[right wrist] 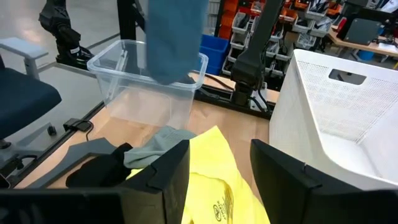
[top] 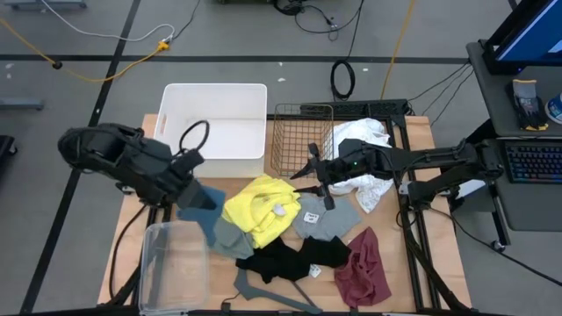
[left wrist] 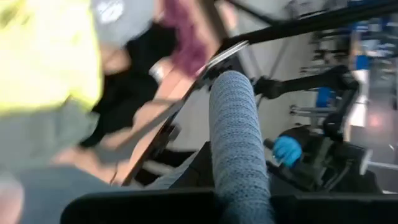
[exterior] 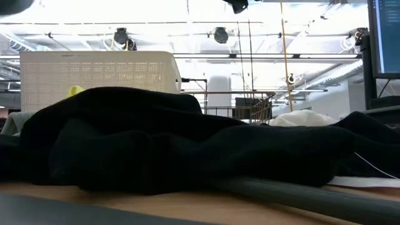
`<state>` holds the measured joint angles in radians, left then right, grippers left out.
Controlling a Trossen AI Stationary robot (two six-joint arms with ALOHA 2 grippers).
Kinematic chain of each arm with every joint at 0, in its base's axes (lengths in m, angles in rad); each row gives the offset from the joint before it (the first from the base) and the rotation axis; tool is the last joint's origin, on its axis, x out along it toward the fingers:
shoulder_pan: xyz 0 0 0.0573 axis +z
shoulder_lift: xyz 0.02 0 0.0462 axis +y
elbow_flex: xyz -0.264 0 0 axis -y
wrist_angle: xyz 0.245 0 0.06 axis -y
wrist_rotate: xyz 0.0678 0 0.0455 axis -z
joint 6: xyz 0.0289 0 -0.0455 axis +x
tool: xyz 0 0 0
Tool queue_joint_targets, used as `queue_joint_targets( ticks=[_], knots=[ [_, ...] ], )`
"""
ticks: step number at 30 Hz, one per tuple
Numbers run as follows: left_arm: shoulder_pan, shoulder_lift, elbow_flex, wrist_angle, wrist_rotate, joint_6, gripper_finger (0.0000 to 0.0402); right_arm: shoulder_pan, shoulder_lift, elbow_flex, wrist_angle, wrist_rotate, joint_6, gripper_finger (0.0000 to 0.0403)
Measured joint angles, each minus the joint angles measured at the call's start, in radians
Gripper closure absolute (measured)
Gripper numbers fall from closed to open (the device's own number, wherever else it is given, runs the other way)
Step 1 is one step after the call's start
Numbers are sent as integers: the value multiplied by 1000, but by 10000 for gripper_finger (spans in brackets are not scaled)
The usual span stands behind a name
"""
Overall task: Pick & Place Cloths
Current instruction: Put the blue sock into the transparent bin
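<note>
My left gripper (top: 193, 195) is shut on the grey-blue cloth (top: 207, 209), which hangs by the clear bin's far rim (right wrist: 149, 53). My right gripper (top: 318, 180) is open and hovers over the table's middle, beside the white cloth (top: 364, 162); its fingers point at the yellow cloth (right wrist: 214, 165). The yellow cloth (top: 259, 211) lies mid-table on the sage green one (top: 233, 239). The black cloth (top: 294, 256) and the maroon one (top: 364, 268) lie toward the near edge. In the low view the black cloth (exterior: 187, 144) fills the foreground. My left gripper pinches the grey-blue cloth by its upper end (left wrist: 239, 186) between the two fingers. The cloth is bunched into a narrow roll (left wrist: 235, 124). It hangs below the fingers, lifted clear, with its lower end (right wrist: 174, 74) above the clear bin's rim.
A white bin (top: 215, 118) and a wire basket (top: 303, 136) stand at the far edge. The clear bin (top: 171, 263) sits at the near left corner. A light grey garment (top: 325, 219) lies by the yellow cloth. The thin grey hanger (top: 272, 294) lies at the near edge.
</note>
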<state>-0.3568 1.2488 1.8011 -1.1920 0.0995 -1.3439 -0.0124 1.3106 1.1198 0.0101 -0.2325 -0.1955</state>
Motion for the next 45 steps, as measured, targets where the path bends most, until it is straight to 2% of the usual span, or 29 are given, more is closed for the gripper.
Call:
queue_joint_targets(
  ticks=[9, 14, 18, 25, 30, 37, 42, 45],
  knots=[
    [-107, 0, 10, -221, 143, -259, 401, 0, 0, -4, 3, 0, 40, 241],
    [-158, 6, 10, -305, 123, -345, 401, 0, 1, -26, 22, -1, 54, 243],
    [-187, 27, 10, -324, 62, -345, 401, 0, 1, -36, 24, 0, 61, 245],
    [-242, 98, 9, -382, 53, -338, 401, 0, 1, -40, 23, 0, 61, 245],
    [-286, 161, -14, -378, 55, -302, 401, 0, 1, -40, 23, 0, 60, 247],
    [-329, 220, -118, -353, 152, -312, 401, 0, 1, -40, 24, -1, 54, 247],
    [-345, 224, -232, -202, 110, -319, 401, 0, 1, -40, 24, -1, 54, 248],
    [-354, 224, -312, -114, 121, -330, 401, 1, 1, -40, 24, -3, 56, 248]
  ],
)
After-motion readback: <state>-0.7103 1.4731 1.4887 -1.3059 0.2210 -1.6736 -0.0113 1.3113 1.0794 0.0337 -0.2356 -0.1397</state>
